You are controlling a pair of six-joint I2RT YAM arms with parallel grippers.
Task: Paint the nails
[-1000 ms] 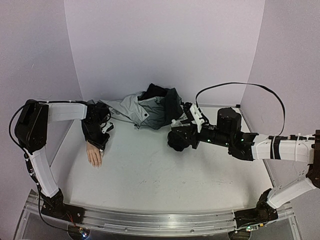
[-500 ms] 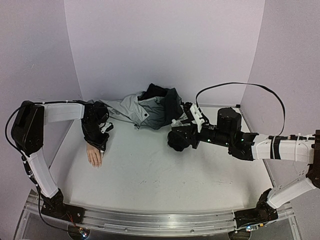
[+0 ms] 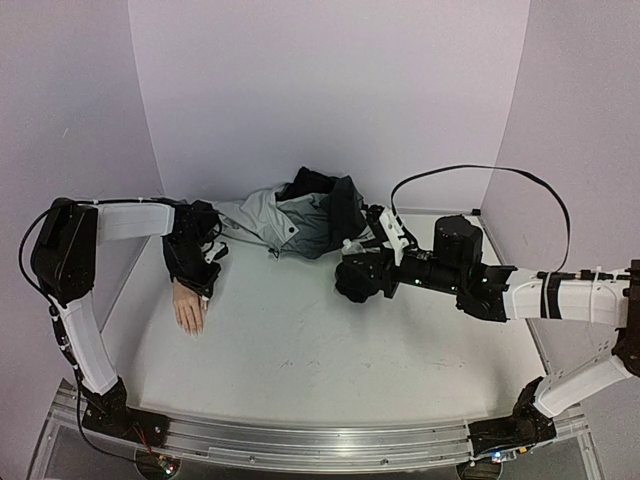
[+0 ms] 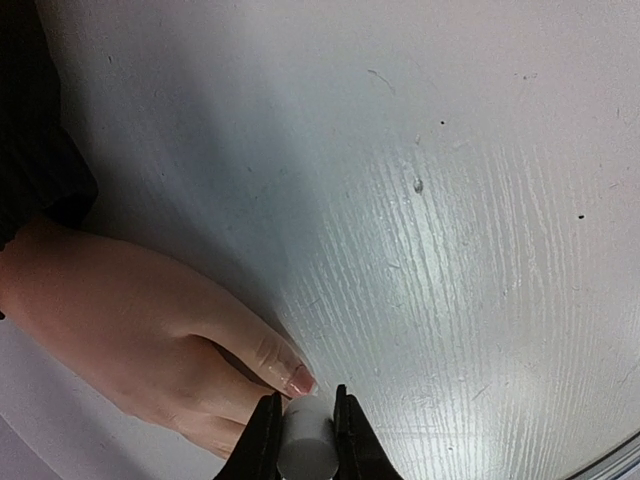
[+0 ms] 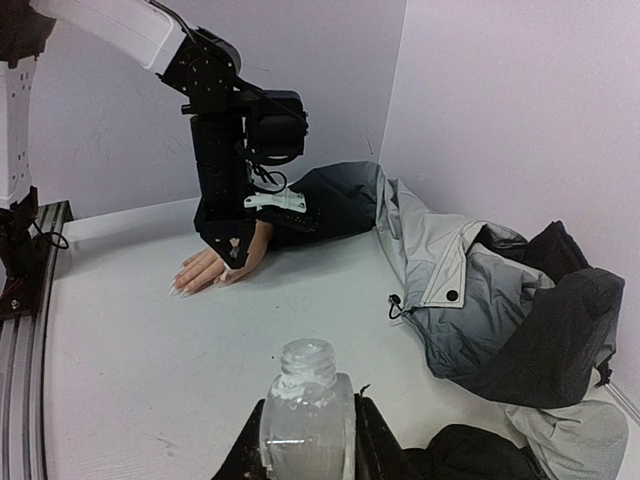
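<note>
The pale mannequin hand (image 3: pixel 188 310) lies palm down at the table's left, its wrist in a dark sleeve. My left gripper (image 3: pixel 202 283) hangs over it, shut on a small white cylinder (image 4: pixel 303 450). In the left wrist view the cylinder's end sits just beside the pinkish thumb nail (image 4: pixel 298 379) of the hand (image 4: pixel 130 320); no brush tip shows. My right gripper (image 3: pixel 352 280) is mid-table, shut on a small clear glass bottle (image 5: pixel 308 395) with an open neck, held upright. The right wrist view shows the hand (image 5: pixel 205 270) under the left gripper (image 5: pixel 232 250).
A grey-black jacket (image 3: pixel 300 220) lies bunched at the back centre, its sleeve running to the mannequin wrist; it also shows in the right wrist view (image 5: pixel 480 290). Walls close the table on the left, back and right. A metal rail (image 3: pixel 300 440) runs along the near edge.
The left arm has shifted slightly over the mannequin hand, its gripper staying at the thumb side. The right arm and bottle have not moved.
</note>
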